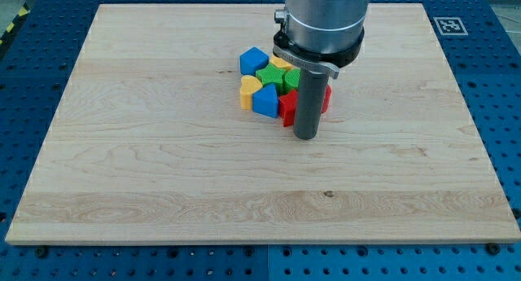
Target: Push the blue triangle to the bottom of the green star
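Wooden desk (163,151) carries one tight block cluster near centre, slightly far. No claw on this rig, just the rod; my tip (305,137) sits at the cluster's near-right edge, touching the red block (287,107). Blue triangle (266,103) at cluster's near side, just near-left of green star (269,76). Blue cube (253,60) far-left, one yellow block (249,90) left, the other at the far side.
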Tool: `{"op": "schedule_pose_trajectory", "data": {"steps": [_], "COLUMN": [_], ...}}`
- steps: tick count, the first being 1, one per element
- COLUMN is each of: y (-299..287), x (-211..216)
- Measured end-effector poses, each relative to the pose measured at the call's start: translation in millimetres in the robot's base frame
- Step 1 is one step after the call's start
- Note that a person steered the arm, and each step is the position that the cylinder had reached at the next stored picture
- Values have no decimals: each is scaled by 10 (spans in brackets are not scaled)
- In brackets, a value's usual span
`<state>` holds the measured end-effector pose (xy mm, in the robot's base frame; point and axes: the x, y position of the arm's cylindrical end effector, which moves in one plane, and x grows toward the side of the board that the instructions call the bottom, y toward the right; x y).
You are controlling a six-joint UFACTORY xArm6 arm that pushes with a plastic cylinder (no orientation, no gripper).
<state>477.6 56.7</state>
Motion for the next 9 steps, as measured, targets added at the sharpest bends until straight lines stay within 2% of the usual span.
{"op": "schedule_pose_trajectory", "data": {"steps": [1,2,4,6,7,9], "y": [14,14,-538,-646,-638,-594], "x": [60,295,312,-165,-272,-227]}}
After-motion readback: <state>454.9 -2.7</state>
